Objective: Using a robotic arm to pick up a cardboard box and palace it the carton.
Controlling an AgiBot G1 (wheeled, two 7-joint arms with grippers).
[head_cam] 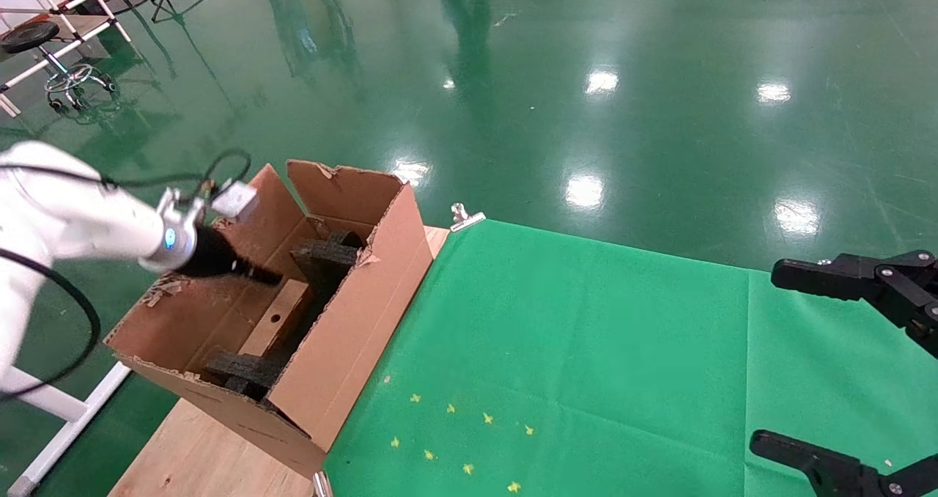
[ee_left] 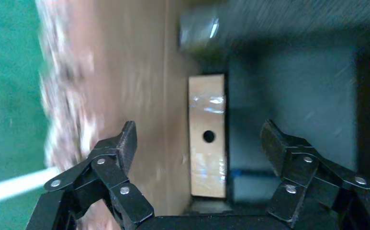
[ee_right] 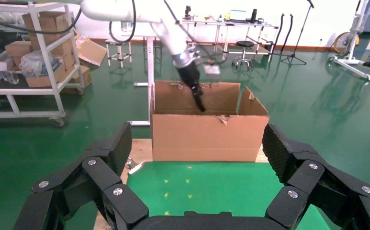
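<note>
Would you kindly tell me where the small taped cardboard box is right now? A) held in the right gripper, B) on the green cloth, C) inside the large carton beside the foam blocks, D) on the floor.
C: the cardboard box lies inside the carton beside dark foam blocks, with the left gripper open above it.

The robotic arm [head_cam: 80, 218] reaches from the left into the carton [head_cam: 352, 314], and its left hand [head_cam: 256, 275] is just above the cardboard box [head_cam: 278, 321]. The box lies inside between dark foam blocks [head_cam: 322, 255], its round hole facing up. The right hand [head_cam: 850, 365] hangs over the green surface [head_cam: 586, 350], its fingers spread wide apart.
</note>
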